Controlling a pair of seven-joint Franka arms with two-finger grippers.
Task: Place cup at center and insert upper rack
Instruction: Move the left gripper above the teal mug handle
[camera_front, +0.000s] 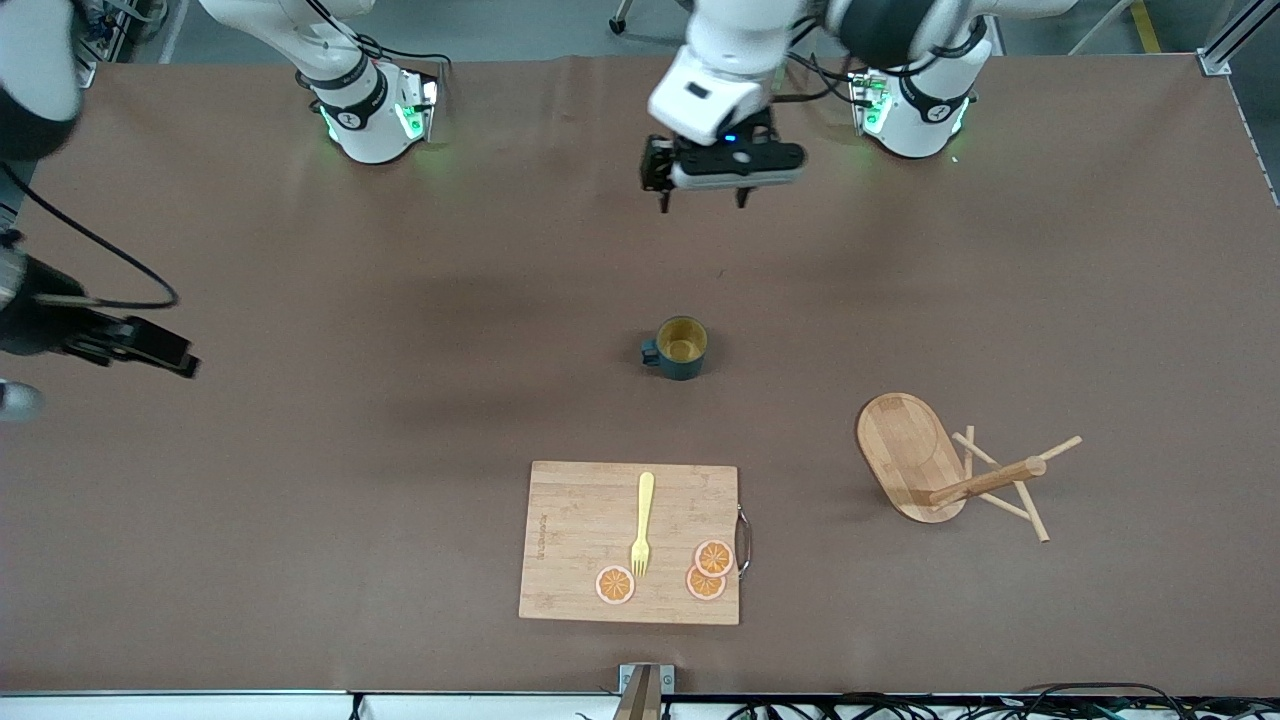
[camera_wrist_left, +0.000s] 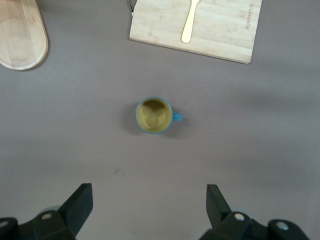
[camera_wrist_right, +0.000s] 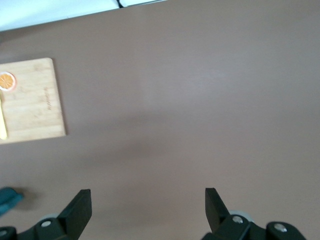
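Cup (camera_front: 682, 347) upright mid-surface, so placing looks done. Upper rack (camera_front: 945, 468) upright toward the left arm's end, untouched. Left hand (camera_front: 704, 196) spread apart above the surface. Right hand (camera_wrist_right: 147, 212) apart, moving. Next: move the left hand away from the rack.

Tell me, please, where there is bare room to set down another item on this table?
Bare table stretches from the cup toward the right arm's end. It is crowded toward the left arm's end, where the upper rack stands upright, and on the cutting board.
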